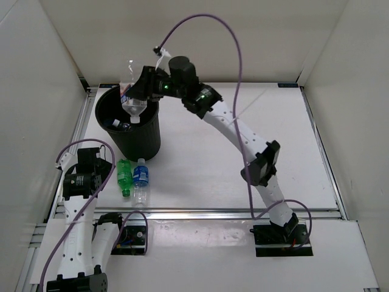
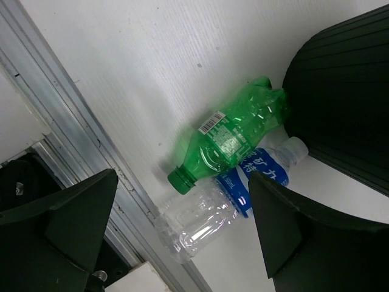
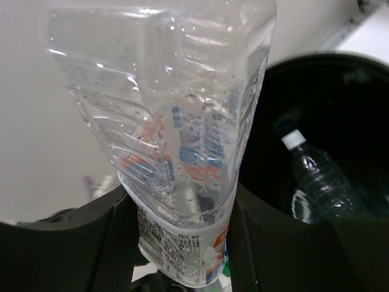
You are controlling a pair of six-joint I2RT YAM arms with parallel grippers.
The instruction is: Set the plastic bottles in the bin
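Note:
My right gripper (image 1: 137, 91) is letting go of a clear bottle with a white-blue label (image 1: 132, 100), cap down over the black bin (image 1: 143, 139); the bottle fills the right wrist view (image 3: 176, 134). A plain clear bottle (image 3: 319, 182) lies inside the bin (image 3: 358, 91). A green bottle (image 1: 124, 177) and a clear bottle with a blue label (image 1: 141, 180) lie side by side on the table just in front of the bin. In the left wrist view the green bottle (image 2: 234, 137) and blue-label bottle (image 2: 237, 191) lie between my open left fingers (image 2: 285, 219). My left gripper (image 1: 103, 159) is open and empty.
A metal rail (image 1: 200, 213) runs along the table's front edge, close beside the bottles. White walls enclose the table on the left, back and right. The purple cable (image 1: 234, 61) arcs over the right arm.

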